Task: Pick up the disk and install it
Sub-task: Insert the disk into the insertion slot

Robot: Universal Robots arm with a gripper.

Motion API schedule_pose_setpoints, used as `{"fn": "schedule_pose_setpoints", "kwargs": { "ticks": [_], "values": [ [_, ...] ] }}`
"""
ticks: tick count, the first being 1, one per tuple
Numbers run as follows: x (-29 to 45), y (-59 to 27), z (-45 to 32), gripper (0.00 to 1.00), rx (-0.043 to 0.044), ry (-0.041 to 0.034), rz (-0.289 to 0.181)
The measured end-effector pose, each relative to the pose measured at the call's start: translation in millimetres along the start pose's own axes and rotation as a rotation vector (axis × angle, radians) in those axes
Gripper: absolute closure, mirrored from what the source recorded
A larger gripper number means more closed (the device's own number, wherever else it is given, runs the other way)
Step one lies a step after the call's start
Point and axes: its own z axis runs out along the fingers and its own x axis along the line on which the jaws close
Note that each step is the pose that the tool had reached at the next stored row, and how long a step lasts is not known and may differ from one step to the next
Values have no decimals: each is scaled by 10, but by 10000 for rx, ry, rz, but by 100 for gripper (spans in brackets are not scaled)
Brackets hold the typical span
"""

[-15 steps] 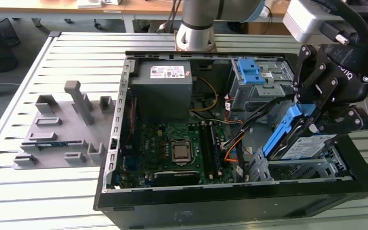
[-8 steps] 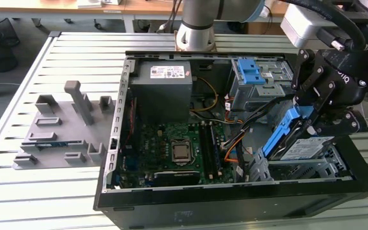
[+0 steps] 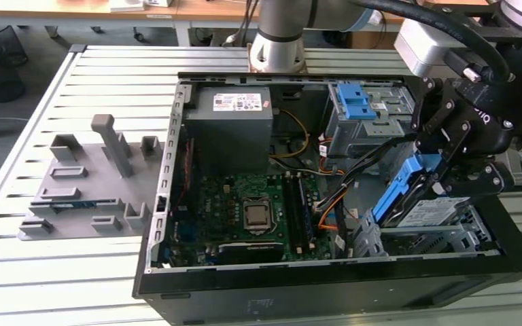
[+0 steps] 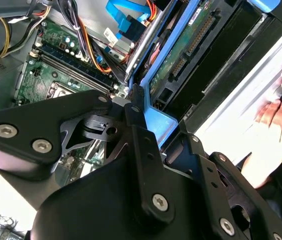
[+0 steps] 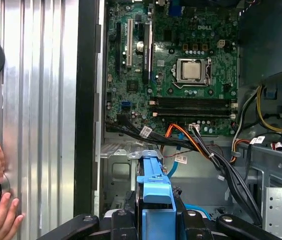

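The jaws grip the disk (image 3: 429,212) by its blue frame, tilted over the cage (image 3: 451,236) in the case (image 3: 334,293). I think it must stay level and clear of the cables (image 3: 361,166).

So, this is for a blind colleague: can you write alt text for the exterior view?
The claw grips the disk, a silver drive in a blue carrier, tilted over the metal bay at the exterior view's right end of an open computer case. A grey fixture sits on the slatted table to the exterior view's left.
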Motion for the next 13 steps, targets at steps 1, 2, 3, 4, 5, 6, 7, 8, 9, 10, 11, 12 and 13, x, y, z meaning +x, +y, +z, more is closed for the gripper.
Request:
{"fn": "schedule_pose_setpoints", "kwargs": {
  "ticks": [1,2,3,4,5,6,7,8,9,10,11,12,13],
  "values": [
    [0,0,7,64,0,0,0],
    [0,0,15,64,0,1,0],
    [0,0,22,64,0,1,0],
    [0,0,30,64,0,1,0],
    [0,0,38,64,-1,0,0],
    [0,0,45,64,0,1,0],
    [0,-1,53,64,0,1,0],
    [0,-1,60,64,0,1,0],
    [0,-1,68,64,0,0,0],
    [0,-1,75,64,0,0,0],
    [0,-1,84,64,0,0,0],
    [0,-1,91,64,0,1,0],
    [0,-1,99,64,0,1,0]
  ]
}}
